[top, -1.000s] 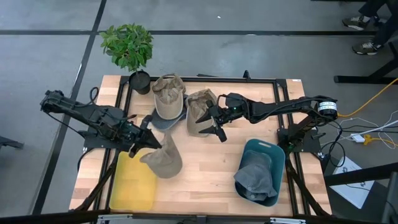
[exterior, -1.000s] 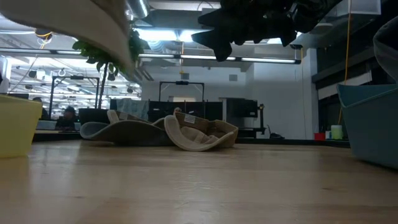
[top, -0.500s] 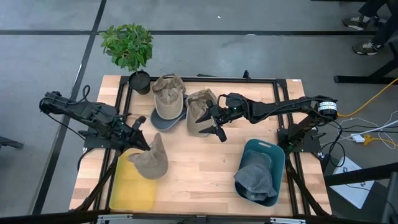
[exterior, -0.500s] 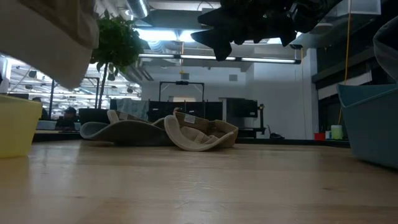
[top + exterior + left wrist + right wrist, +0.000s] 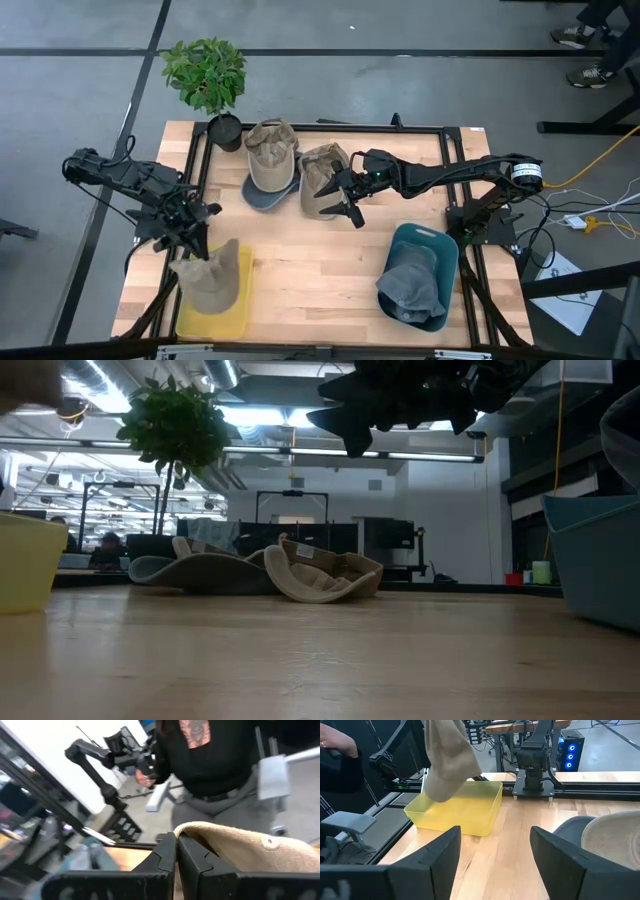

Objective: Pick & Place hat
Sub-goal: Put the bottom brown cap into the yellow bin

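The left gripper [image 5: 196, 252] hung over the yellow bin [image 5: 212, 301] at the table's near left corner, its fingers [image 5: 167, 855] pressed together on a fold of the tan hat [image 5: 211, 278]. The hat dangled from that pinch above the bin's open top, not yet resting inside (the right wrist view showed it clear of the bin's rim, brim downward). From the left wrist camera the ribbed tan cloth [image 5: 250, 851] sat just beside the closed fingertips.

On the near right stood the teal bin [image 5: 432, 247], and a grey hat [image 5: 408, 289] lay in it, filling most of its near end.

Farther back, near the table's [image 5: 320, 270] middle, the right gripper [image 5: 340, 199] hovered with its fingers [image 5: 436, 855] spread wide and nothing between them. It hung just over a beige cap [image 5: 322, 170] lying upturned on the wood. Beside that cap, toward the left, a second tan cap [image 5: 270, 152] lay overlapping a dark blue-grey hat [image 5: 262, 196].

At the far left edge a potted plant [image 5: 207, 75] stood in its dark pot.

No writing could be read on the hats or bins.
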{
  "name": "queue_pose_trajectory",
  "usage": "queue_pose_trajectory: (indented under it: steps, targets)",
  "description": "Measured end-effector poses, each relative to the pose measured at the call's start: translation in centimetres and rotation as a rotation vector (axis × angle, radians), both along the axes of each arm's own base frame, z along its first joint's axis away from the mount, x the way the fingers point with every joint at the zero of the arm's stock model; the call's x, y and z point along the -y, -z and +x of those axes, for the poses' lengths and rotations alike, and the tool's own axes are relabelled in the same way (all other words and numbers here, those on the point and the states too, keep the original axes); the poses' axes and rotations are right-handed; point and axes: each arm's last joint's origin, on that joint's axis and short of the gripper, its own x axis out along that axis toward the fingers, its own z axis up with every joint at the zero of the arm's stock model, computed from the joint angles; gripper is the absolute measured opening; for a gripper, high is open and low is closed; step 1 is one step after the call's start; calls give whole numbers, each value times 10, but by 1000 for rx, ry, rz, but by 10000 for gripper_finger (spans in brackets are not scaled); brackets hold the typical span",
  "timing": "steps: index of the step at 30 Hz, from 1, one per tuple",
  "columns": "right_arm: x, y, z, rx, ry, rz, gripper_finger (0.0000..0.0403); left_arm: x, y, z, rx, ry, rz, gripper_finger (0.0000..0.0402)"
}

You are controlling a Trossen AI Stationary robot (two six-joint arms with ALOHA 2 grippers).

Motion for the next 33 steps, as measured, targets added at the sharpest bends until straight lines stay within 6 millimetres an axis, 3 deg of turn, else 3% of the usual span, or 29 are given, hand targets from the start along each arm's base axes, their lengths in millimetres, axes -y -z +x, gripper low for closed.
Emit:
queue_pose_trajectory:
  steps: [12, 20, 33]
  targets:
    - [0, 0, 0, 2, 0, -5, 236, 6, 15, 14, -219, 44, -7, 3]
    - [0, 0, 0, 9, -4, -27, 236, 12, 26, 20, -270, 86, 61, 3]
    - [1, 0, 0, 8, 25, -31, 236, 1, 69, -10, -144, 58, -50, 3]
